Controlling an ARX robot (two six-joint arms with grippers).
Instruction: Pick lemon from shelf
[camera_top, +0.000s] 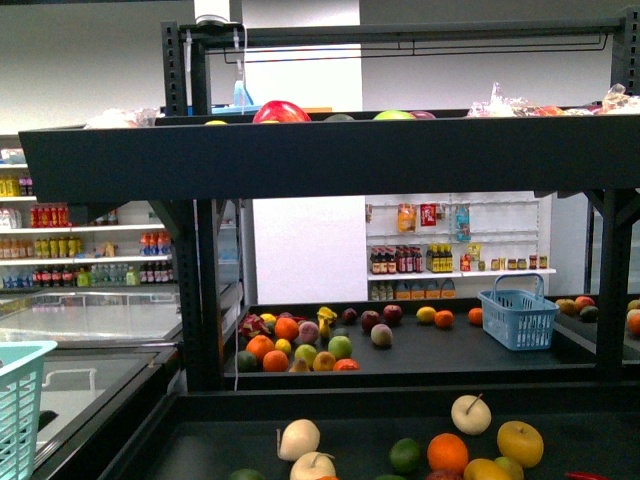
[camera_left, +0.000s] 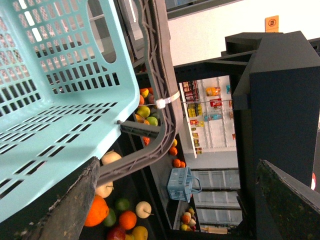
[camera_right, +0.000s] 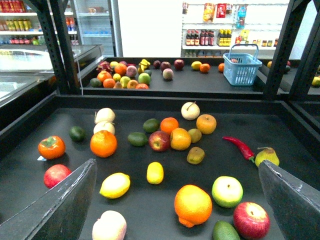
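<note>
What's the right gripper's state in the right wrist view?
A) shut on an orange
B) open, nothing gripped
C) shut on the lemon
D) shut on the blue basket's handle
B: the right gripper has its fingers wide apart, with nothing held between them above the shelf.

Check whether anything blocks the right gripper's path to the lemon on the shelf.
Nothing visible does. The right gripper hangs open above the shelf tray, and the lemon lies uncovered on it, near one finger. A yellow oblong fruit sits beside the lemon, apart from it.
</note>
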